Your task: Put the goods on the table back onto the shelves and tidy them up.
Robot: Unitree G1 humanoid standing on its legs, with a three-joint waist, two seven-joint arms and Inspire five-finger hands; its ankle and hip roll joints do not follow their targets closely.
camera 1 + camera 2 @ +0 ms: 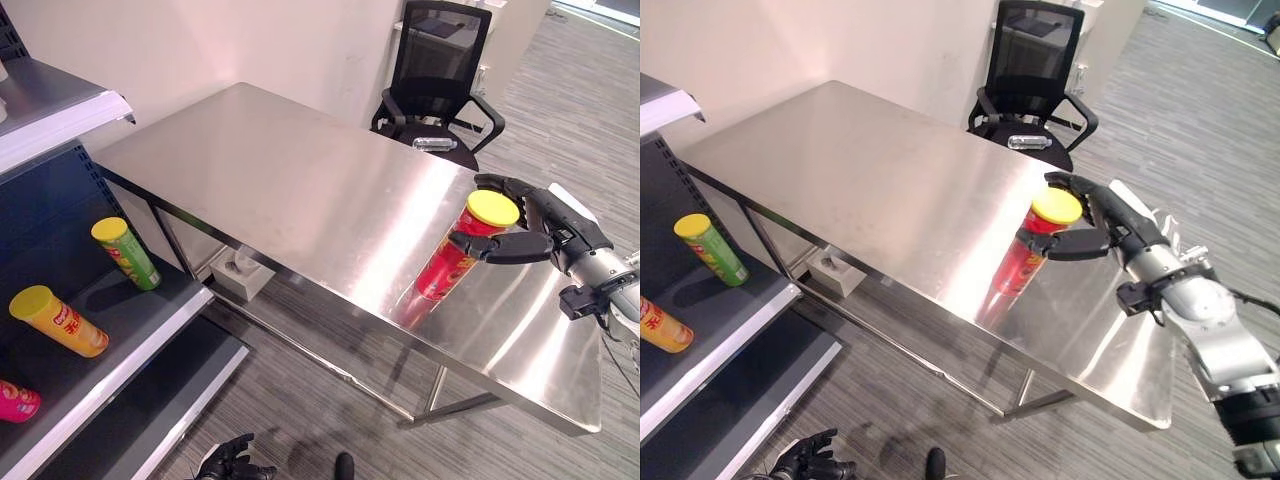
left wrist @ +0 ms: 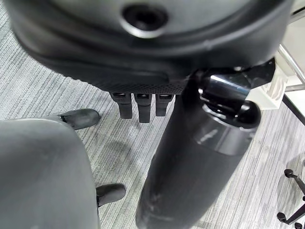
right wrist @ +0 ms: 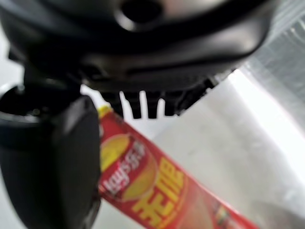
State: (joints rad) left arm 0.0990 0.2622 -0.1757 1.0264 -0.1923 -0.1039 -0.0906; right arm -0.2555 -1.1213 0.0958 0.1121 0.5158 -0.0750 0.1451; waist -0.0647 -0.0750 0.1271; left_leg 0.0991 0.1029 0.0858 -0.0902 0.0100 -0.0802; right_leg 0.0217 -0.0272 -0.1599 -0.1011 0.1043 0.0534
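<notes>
A red chip can with a yellow lid (image 1: 455, 255) stands upright near the right end of the steel table (image 1: 270, 180). My right hand (image 1: 535, 228) reaches in from the right at the can's top, the thumb across its front and the fingers (image 1: 1072, 182) loosely arched behind the lid, not clamped. In the right wrist view the red can (image 3: 143, 186) runs between thumb and fingers. On the shelf (image 1: 150, 335) at the left stand a green can (image 1: 125, 253), a yellow can (image 1: 58, 320) and a pink can (image 1: 15, 400). My left hand (image 1: 235, 462) hangs low by the floor, relaxed.
A black office chair (image 1: 435, 80) stands behind the table's far edge with a small clear bottle (image 1: 433, 144) on its seat. A white box (image 1: 238, 272) sits on the floor under the table. An upper shelf board (image 1: 55, 110) juts out at the top left.
</notes>
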